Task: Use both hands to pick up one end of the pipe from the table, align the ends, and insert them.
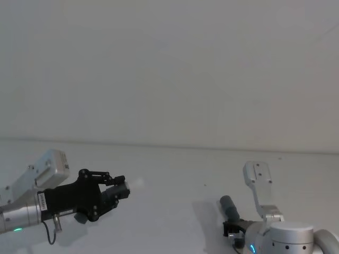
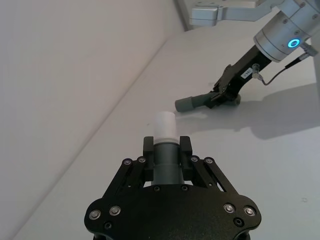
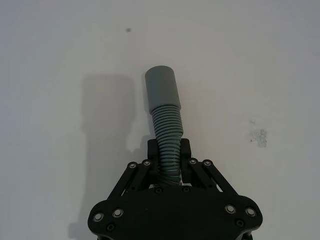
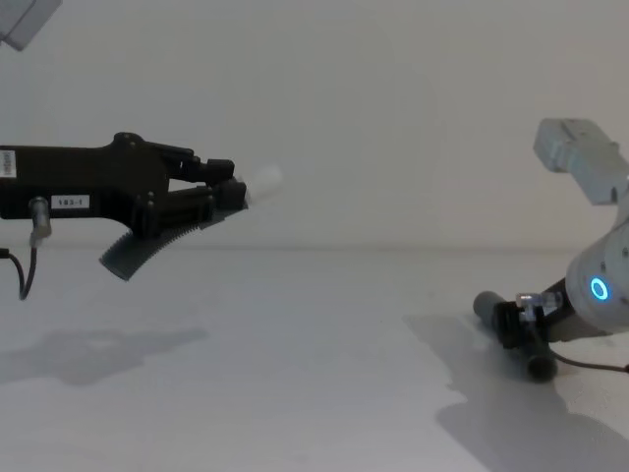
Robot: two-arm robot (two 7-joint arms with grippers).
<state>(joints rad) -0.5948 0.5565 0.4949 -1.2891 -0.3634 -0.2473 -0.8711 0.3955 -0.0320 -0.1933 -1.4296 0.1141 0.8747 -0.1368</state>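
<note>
left gripper [image 4: 228,193] clenches the white-tipped hose piece [image 4: 138,254] raised over the table [image 4: 295,344] on the left; right gripper [image 3: 169,149] grasps the cuffed hose piece [image 3: 162,95] low on the right, well apart.

Table [image 1: 175,169]: wide, matte white, flat. A plain white wall [image 1: 169,63] stood directly behind the table and met its far edge along one straight seam [image 1: 169,145]. Soft grey shadows [image 4: 98,352] lay on the table's near part, left and right. Their edges were blurred, so the light was probably diffuse and from above. One dark speck [image 3: 128,30] and a faint grey smudge [image 3: 260,136] marked the table top.
</note>
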